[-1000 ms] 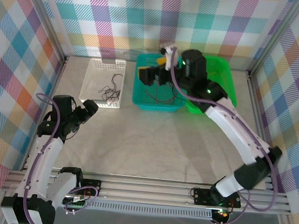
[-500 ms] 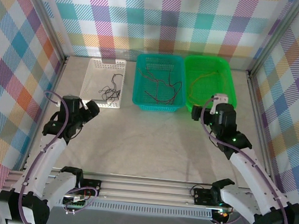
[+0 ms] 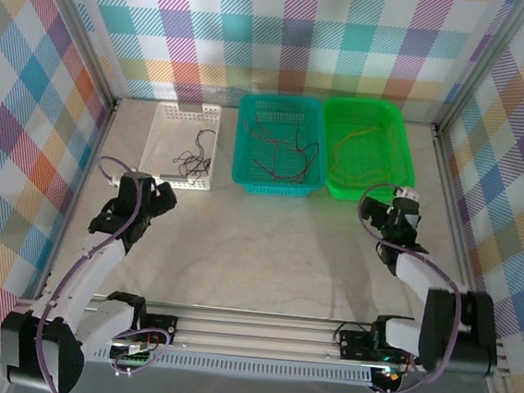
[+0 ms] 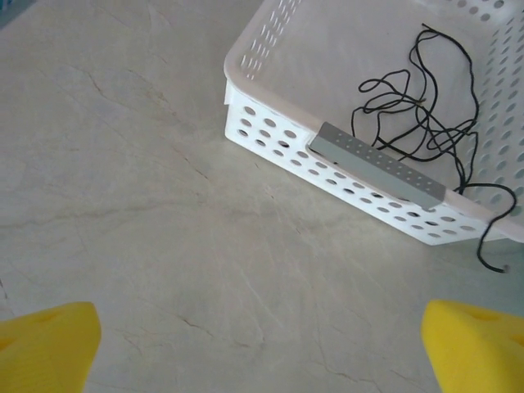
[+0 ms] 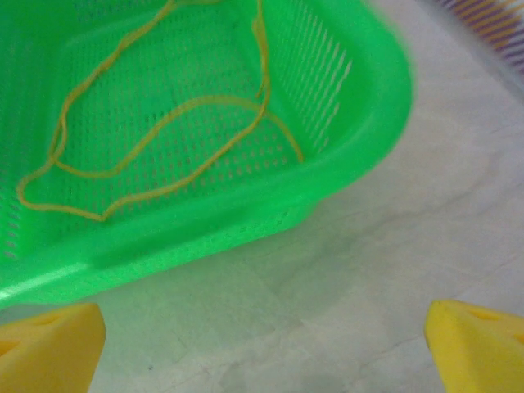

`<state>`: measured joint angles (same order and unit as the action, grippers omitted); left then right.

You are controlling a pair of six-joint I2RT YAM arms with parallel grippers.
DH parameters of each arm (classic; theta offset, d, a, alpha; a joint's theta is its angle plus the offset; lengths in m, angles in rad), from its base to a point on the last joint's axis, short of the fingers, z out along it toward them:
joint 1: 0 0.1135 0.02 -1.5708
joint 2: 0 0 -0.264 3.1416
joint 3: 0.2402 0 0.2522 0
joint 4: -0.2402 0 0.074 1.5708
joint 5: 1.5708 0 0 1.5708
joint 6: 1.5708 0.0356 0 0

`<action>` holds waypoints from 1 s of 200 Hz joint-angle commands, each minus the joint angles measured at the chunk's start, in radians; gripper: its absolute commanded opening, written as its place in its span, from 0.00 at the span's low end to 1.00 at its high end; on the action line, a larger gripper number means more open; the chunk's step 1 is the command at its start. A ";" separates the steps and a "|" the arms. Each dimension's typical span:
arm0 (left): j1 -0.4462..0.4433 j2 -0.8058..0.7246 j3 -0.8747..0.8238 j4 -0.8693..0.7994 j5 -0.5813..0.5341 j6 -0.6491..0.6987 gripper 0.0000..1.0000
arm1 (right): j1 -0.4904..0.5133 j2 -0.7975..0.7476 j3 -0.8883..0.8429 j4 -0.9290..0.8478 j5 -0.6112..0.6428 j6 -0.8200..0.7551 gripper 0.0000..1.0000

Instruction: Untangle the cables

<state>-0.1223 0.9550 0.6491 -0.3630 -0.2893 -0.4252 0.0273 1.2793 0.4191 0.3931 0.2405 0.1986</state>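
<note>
Top external, both arms [image 3: 98, 255] folded low

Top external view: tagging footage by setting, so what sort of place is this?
Probably a robot lab cell: plaid panels on an aluminium frame enclose a table, left arm and right arm bolted at its near edge, and white basket, teal basket and green basket hold cables.

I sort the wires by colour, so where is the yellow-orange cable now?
Top view: the yellow-orange cable lies looped inside the green basket, rightmost of three at the table's far side, right of the teal basket.
</note>
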 commanded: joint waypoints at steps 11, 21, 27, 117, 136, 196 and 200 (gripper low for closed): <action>-0.004 0.042 -0.025 0.197 -0.097 0.124 1.00 | -0.022 0.090 0.014 0.205 -0.106 -0.101 1.00; 0.002 0.068 -0.041 0.260 -0.079 0.140 1.00 | -0.042 0.102 0.022 0.214 -0.138 -0.096 1.00; 0.011 0.089 -0.057 0.307 -0.061 0.142 1.00 | -0.060 0.105 0.025 0.206 -0.167 -0.087 1.00; 0.129 0.358 -0.207 0.794 0.145 0.321 1.00 | 0.003 0.249 -0.080 0.566 -0.052 -0.141 1.00; 0.134 0.438 -0.165 0.821 0.176 0.324 1.00 | 0.003 0.247 -0.085 0.576 -0.054 -0.144 1.00; 0.083 0.610 -0.053 0.858 0.165 0.402 1.00 | 0.012 0.245 -0.091 0.582 -0.043 -0.149 1.00; 0.085 0.606 -0.058 0.868 0.170 0.403 1.00 | 0.012 0.245 -0.090 0.582 -0.043 -0.149 1.00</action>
<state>-0.0170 1.5398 0.5388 0.4549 -0.1310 -0.0818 0.0326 1.5383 0.3225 0.9276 0.1833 0.0624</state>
